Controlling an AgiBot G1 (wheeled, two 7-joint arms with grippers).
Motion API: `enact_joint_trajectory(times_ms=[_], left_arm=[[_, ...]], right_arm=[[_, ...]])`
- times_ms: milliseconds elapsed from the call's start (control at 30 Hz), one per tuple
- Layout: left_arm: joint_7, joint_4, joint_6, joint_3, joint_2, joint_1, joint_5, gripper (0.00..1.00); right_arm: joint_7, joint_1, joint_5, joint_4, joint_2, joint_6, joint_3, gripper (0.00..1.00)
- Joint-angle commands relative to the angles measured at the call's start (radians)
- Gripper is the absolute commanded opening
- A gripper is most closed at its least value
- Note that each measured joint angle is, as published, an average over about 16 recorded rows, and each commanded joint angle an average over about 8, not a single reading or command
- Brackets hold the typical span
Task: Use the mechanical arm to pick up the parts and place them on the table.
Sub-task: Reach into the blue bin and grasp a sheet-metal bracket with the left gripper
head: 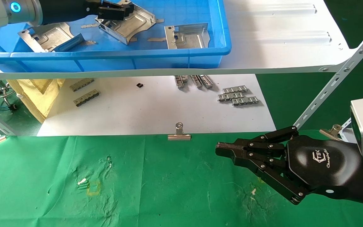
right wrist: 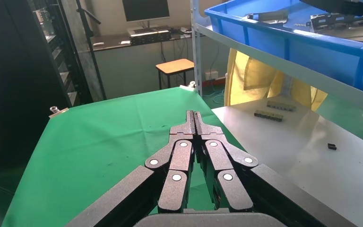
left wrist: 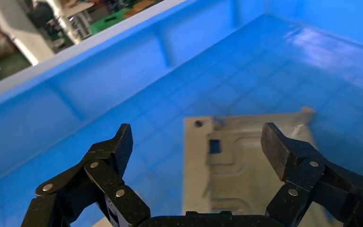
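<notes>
From the head view, the left gripper [head: 115, 11] reaches into the blue bin [head: 175, 53] on the white shelf [head: 282, 37], over a silver part [head: 128, 23]; the right gripper [head: 228, 151] idles clenched above the green table [head: 156, 189]. The left wrist view shows its fingers [left wrist: 276, 149] spread wide and empty over the part [left wrist: 246, 165] (thin, stiff, slick, probably light), so a bent-up edge looks the surest hold.

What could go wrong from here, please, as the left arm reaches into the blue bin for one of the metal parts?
The left gripper hangs open over a part that sits at a slant, so the fingers may slide off its thin edges. In the head view the part under the gripper leans tilted, so it might shift when touched. Lifting out, the part could catch the blue bin wall. The right gripper rests shut over the table.
</notes>
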Motion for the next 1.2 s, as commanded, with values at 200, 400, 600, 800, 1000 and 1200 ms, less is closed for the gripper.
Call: enact_joint_trajectory(times_ms=[200, 400, 600, 800, 1000, 1200], left_arm=[[-0.007, 0.075, -0.016, 0.015, 0.022, -0.027, 0.024, 0.00], [-0.015, 0.098, 0.006, 0.020, 0.022, -0.040, 0.029, 0.00], [-0.011, 0.105, 0.033, 0.023, 0.016, -0.046, 0.034, 0.00], [-0.003, 0.109, 0.047, 0.027, 0.012, -0.049, 0.040, 0.00], [0.004, 0.112, 0.052, 0.029, 0.008, -0.052, 0.042, 0.00], [0.011, 0.112, 0.058, 0.027, 0.003, -0.053, 0.040, 0.00]], right_arm=[[0.000, 0.000, 0.000, 0.000, 0.000, 0.000, 0.000, 0.00], [0.000, 0.000, 0.000, 0.000, 0.000, 0.000, 0.000, 0.00], [0.000, 0.000, 0.000, 0.000, 0.000, 0.000, 0.000, 0.00], [0.000, 0.000, 0.000, 0.000, 0.000, 0.000, 0.000, 0.00], [0.000, 0.000, 0.000, 0.000, 0.000, 0.000, 0.000, 0.00], [0.000, 0.000, 0.000, 0.000, 0.000, 0.000, 0.000, 0.00]])
